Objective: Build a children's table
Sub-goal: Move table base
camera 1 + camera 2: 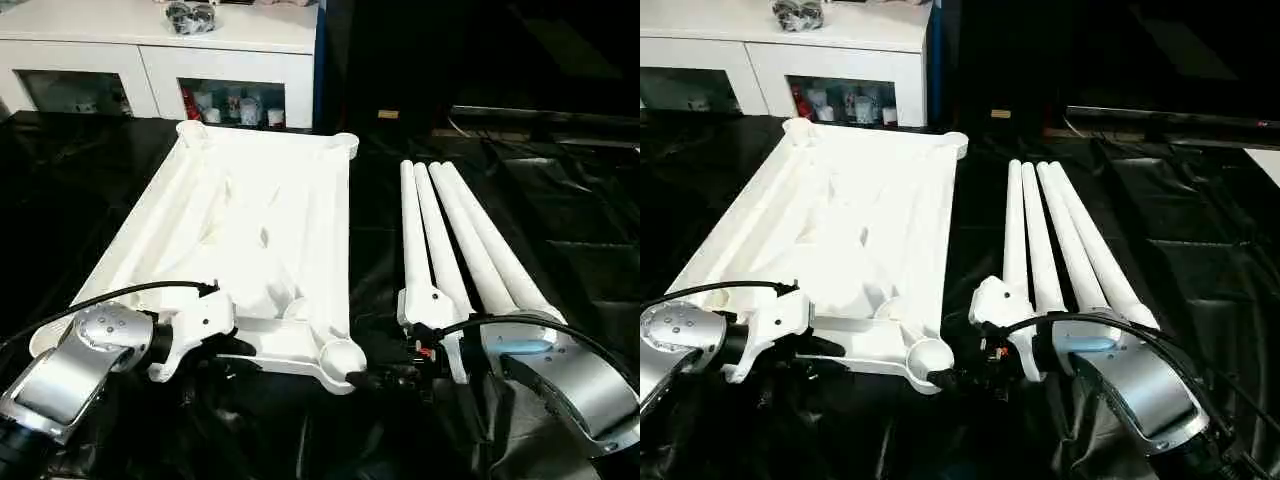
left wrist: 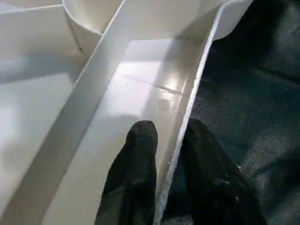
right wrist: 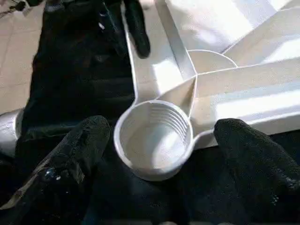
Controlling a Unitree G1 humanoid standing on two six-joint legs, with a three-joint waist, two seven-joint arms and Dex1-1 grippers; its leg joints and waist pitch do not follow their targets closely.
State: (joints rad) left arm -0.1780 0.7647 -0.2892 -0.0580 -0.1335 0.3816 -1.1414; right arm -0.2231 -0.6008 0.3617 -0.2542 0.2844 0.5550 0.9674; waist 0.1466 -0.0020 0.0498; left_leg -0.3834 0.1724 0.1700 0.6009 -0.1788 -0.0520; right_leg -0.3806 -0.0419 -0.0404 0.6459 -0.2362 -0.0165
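The white table top (image 1: 260,220) lies upside down on the black-draped surface, ribbed underside up, with round sockets at its corners. Four white tapered legs (image 1: 470,240) lie side by side to its right. My left gripper (image 1: 225,350) is at the top's near edge; in the left wrist view its two fingers (image 2: 140,154) straddle the thin rim wall (image 2: 187,108), shut on it. My right gripper (image 3: 164,140) is open around the near right corner socket (image 3: 152,136), one finger on each side and apart from it. The socket's threaded inside is empty.
A white cabinet (image 1: 150,40) with glass-fronted shelves stands behind the work surface, with a dark object (image 1: 190,15) on top. Crinkled black cloth (image 1: 1200,250) covers the surface to the right of the legs. A dark ledge (image 1: 1180,120) runs along the back right.
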